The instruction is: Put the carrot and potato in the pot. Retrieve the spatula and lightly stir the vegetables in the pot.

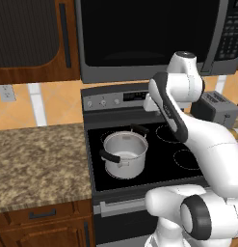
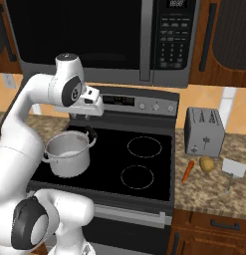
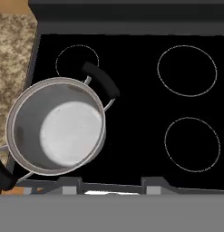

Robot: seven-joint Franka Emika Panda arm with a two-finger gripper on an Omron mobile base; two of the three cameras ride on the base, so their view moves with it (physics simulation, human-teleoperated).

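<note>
Two vegetables, carrot and potato, lie beside toaster; gripper state unclear.

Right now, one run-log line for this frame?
pot: empty, on stove front-left burner | carrot: on counter right of stove | potato: beside carrot, by toaster | gripper: above stove, state unclear | stage: nothing picked yet

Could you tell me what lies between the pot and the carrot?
In the right base view, only bare black cooktop, then counter, separates the pot from the carrot.

You couldn't see the pot's near handle whole; the hand view's left edge cut it
</note>
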